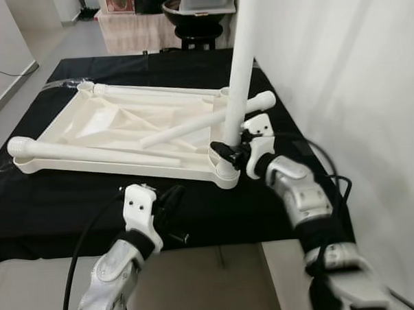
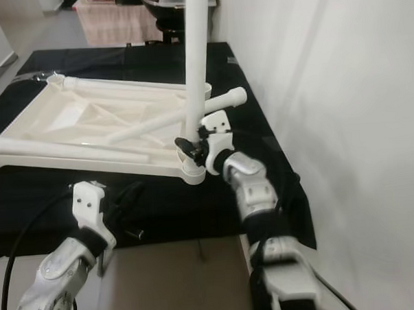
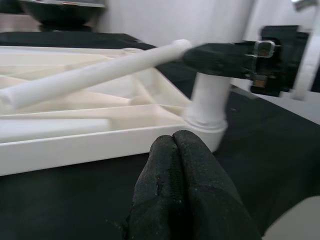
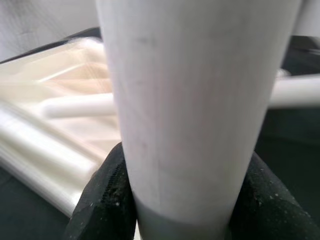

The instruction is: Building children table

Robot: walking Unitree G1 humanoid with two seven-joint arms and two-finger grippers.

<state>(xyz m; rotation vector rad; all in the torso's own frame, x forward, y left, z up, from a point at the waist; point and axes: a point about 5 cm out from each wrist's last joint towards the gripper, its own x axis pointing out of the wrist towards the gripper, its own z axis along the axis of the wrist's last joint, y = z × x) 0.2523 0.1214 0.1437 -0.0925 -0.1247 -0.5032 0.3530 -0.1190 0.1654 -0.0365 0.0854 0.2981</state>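
White plastic tabletop [image 1: 116, 131], ribbed underside up, lies on a black cloth [image 1: 51, 210] across the middle of the head view. One white plastic leg [image 1: 239, 71] stands upright in the tabletop's near right corner socket. The right gripper [image 1: 227, 153], right of centre, is clamped around this upright leg near its base. Other white loose legs [image 1: 90, 152] lie on the tabletop. The left gripper [image 1: 169, 210], lower centre, hovers over the cloth with fingers pressed together, holding nothing.
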